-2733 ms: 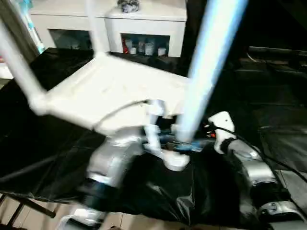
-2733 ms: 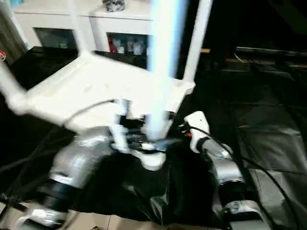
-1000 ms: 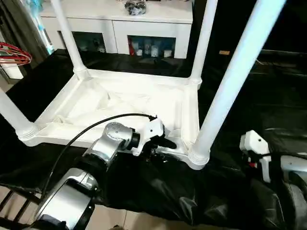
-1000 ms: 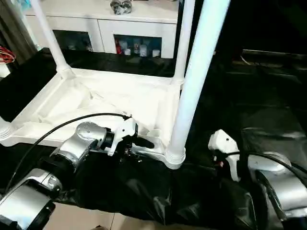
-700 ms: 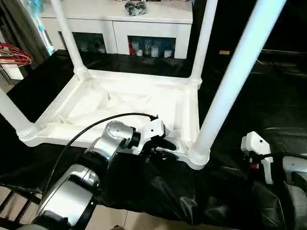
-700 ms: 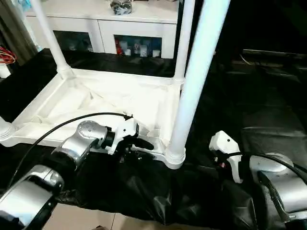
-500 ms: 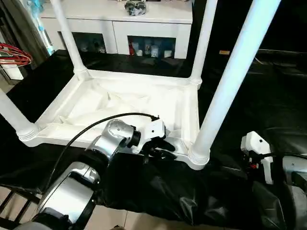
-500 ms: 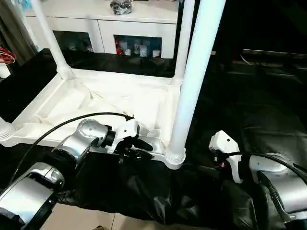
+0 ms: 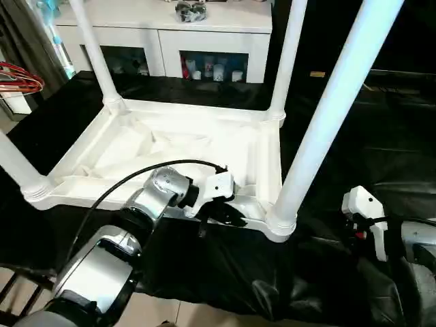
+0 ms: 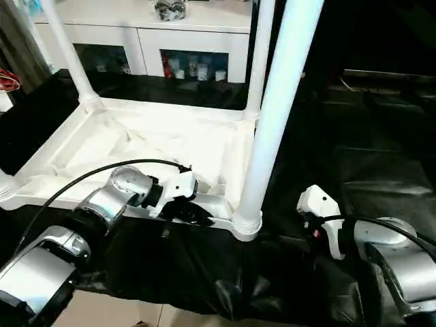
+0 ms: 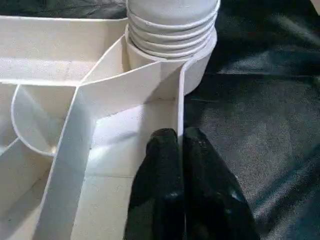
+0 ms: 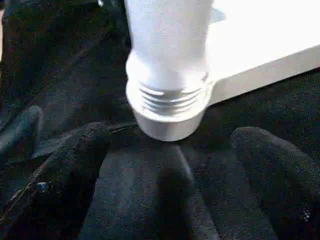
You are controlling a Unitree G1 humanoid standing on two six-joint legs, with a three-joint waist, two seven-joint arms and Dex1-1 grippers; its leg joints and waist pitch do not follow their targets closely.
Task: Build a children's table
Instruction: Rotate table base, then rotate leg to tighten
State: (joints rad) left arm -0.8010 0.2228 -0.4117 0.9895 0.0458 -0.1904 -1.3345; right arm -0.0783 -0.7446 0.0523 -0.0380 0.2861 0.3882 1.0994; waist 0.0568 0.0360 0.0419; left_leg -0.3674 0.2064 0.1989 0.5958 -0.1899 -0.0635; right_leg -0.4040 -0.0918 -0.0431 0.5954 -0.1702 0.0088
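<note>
Left eye view: one children's table (image 9: 170,146) lies upside down on the black-covered surface (image 9: 381,157), its ribbed underside facing up. Four white legs stand in its corner sockets: two on the side toward the white cabinet (image 9: 204,34), two on the robot's side, the nearest leg (image 9: 327,116) rising tall. Two silver arms show. The left arm bends in toward the table's near rim, its left tool (image 11: 177,145) closed, fingers pressed together at the rim just beside the nearest leg's socket. The right tool (image 12: 170,145) lies low on the surface near that same socket, fingers spread wide, gripping nothing.
</note>
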